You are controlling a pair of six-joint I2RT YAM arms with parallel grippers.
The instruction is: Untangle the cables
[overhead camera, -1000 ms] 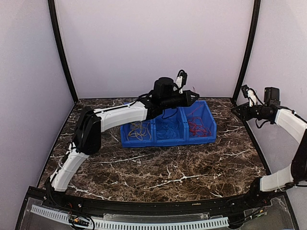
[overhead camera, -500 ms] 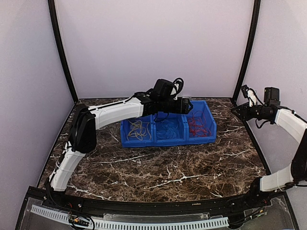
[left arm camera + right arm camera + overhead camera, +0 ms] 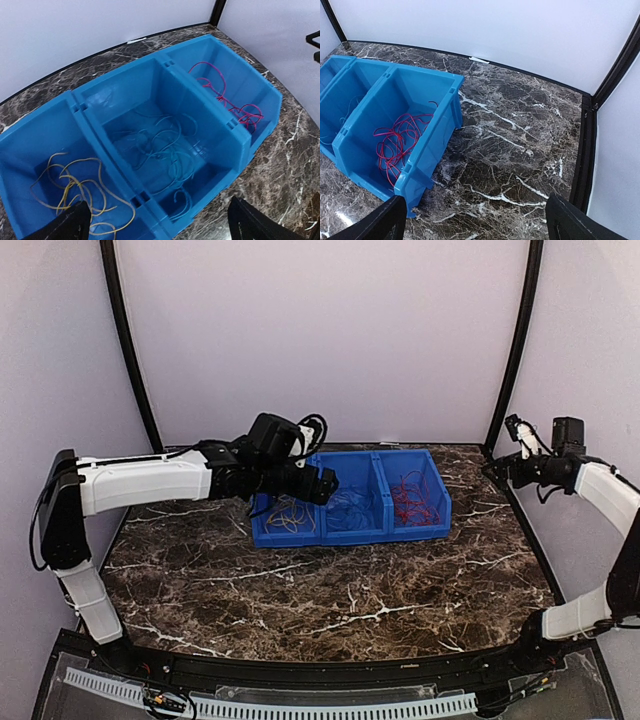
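Leftward from the red cables (image 3: 227, 97), my left end effector (image 3: 320, 485) now hangs above the yellow cables (image 3: 75, 187), wide and empty. Colours lie separated in bins (image 3: 345, 533) by the desk's far edge, so sorting looks finished.

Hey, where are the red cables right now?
In the top view, the red cables lie inside the rightmost blue bin, just right of the middle bin holding blue cables.
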